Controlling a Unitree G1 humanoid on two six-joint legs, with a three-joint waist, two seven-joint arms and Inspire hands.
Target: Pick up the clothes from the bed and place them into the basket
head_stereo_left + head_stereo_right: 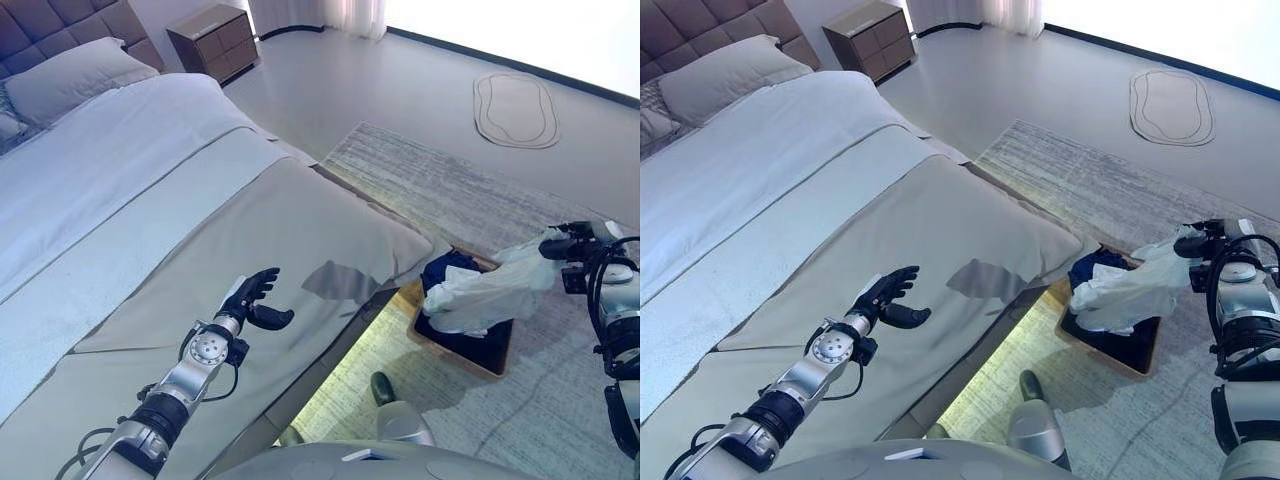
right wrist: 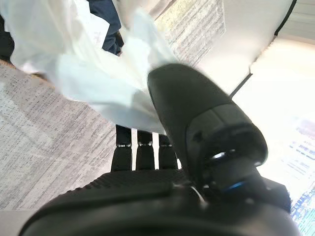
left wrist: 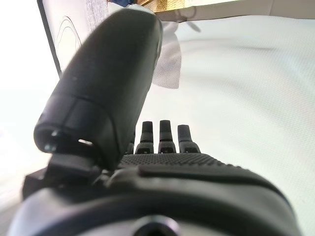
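Observation:
My right hand [image 1: 565,245] is off the foot of the bed, above the far side of the wooden basket [image 1: 482,362] on the rug. It is shut on a white garment [image 1: 485,290], which trails from the hand down into the basket. In the right wrist view the thumb [image 2: 197,108] presses the white garment [image 2: 83,64] against the fingers. Dark blue clothes [image 1: 450,270] lie in the basket under it. My left hand [image 1: 250,298] hovers open over the beige bed cover [image 1: 200,230], holding nothing. A flat grey patch [image 1: 340,280] lies near the bed's corner; cloth or shadow, I cannot tell.
A pillow [image 1: 70,75] lies at the head of the bed, and a brown nightstand [image 1: 215,40] stands beside it. The grey rug [image 1: 450,180] runs under the basket. A small oval mat [image 1: 515,110] lies on the floor farther off.

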